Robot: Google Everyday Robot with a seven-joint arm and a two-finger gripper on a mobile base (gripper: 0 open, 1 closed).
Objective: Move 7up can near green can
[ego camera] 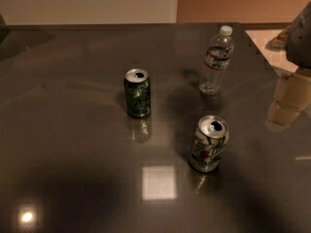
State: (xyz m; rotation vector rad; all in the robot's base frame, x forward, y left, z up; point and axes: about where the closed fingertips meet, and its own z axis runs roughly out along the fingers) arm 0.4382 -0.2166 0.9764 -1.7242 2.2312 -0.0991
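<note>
Silver-white 7up can (209,143) with green swirls stands upright on the counter (73,130), right of centre on the near side. Its top is already opened. Nothing touches it. The green can (137,92), dark, same size, also upright and opened, sits to its left and further back, with bare counter between the two; they are apart, not yet near. A clear bottle (216,59) with a white cap stands upright behind the 7up can, off to the right of the green can, clear of both.

Tool (302,38): a grey hand with tan fingers at the right edge, upper to middle part of the view, well away from the 7up can and holding nothing that shows. It is fully open.

Judged step: reach and grasp, not begun.

To do it well:
- Bring the tool in from the right and down onto the 7up can, staying on the near side of the bottle so the arm does not sweep it.
- Take the can across mid-body, square to it. It is thin-walled and will likely dent or tip if pinched near the rim.
- It is open, so keep it upright the whole way.
- The counter looks glossy and a nudge may slide the can, so close on it centred.
- Lift a little and carry it left and back.
- Set it down just beside the green can on its near right side, without bumping it.
</note>
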